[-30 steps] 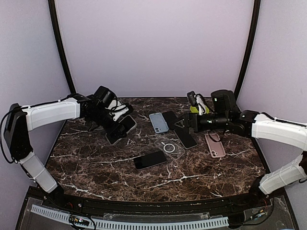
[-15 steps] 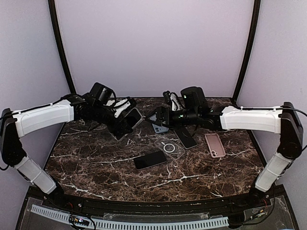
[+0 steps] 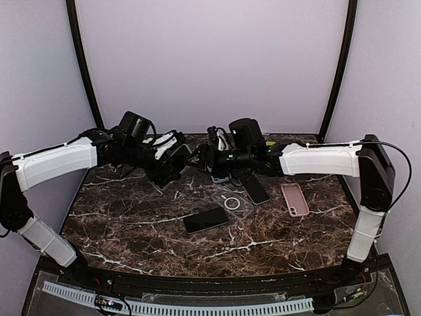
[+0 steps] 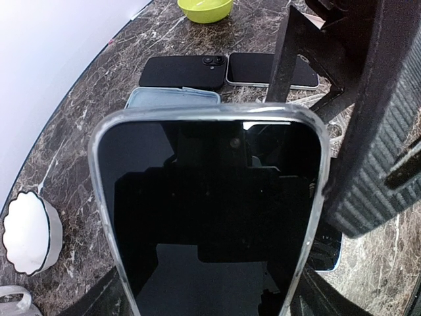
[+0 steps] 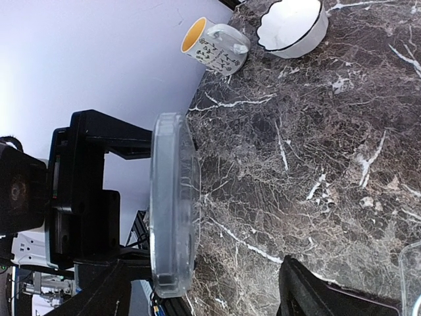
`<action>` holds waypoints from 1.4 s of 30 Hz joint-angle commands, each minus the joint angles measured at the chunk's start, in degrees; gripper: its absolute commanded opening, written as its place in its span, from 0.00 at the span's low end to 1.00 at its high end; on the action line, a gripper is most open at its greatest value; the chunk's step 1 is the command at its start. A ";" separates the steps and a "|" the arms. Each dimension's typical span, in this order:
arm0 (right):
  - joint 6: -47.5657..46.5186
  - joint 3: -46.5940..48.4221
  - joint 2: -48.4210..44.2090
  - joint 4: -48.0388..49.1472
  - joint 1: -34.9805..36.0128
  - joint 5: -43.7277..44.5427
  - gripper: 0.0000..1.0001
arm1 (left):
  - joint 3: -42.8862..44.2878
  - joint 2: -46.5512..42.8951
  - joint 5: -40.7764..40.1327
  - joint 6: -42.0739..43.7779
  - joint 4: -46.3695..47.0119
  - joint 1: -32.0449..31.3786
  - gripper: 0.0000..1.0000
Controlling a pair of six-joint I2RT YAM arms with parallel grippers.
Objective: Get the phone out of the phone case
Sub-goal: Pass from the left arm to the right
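Far side of the marble table: my left pincer is clenched on a clear case with the phone still seated inside. The dark screen faces the wrist camera, and phone and case are held up off the table.

My right pincer faces it from the other side, fingers spread. In the right wrist view the case shows edge-on in the gap between them, nearer one finger. I cannot tell whether either finger touches it. From the left wrist, a black finger of the right pincer stands just beside the case's right edge.

On the table under the held phone lies a light blue case. Past it a black phone and a silver-edged phone lie side by side. A lime-green bowl sits farther off, and a white bowl stands off to the left. The right wrist view shows a patterned mug with a yellow inside near that white bowl.

Nearer the arm bases, a second black phone lies flat at mid-table. An empty ring-marked clear case lies just beside it, and a pink case lies to the right.
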 commanded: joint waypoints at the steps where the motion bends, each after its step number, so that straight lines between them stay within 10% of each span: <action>1: 2.39 3.41 1.71 3.06 0.45 -0.06 0.74 | -0.12 -0.90 -0.47 0.71 2.40 -0.13 0.46; 21: 2.02 8.60 5.09 0.66 1.15 -0.75 0.01 | -0.45 0.57 -3.25 0.46 2.23 -0.57 0.43; 26: -0.77 6.88 3.75 1.41 1.23 -0.81 0.00 | -0.95 -0.17 -3.58 0.83 2.29 -0.66 0.51; 31: -8.02 5.25 0.57 1.51 1.24 -0.77 0.00 | -3.86 -3.21 -1.78 2.02 4.16 -0.64 0.97; 42: -28.36 -1.39 -9.62 1.16 1.15 2.12 0.00 | -15.06 -14.70 -3.60 4.75 16.91 -0.54 0.99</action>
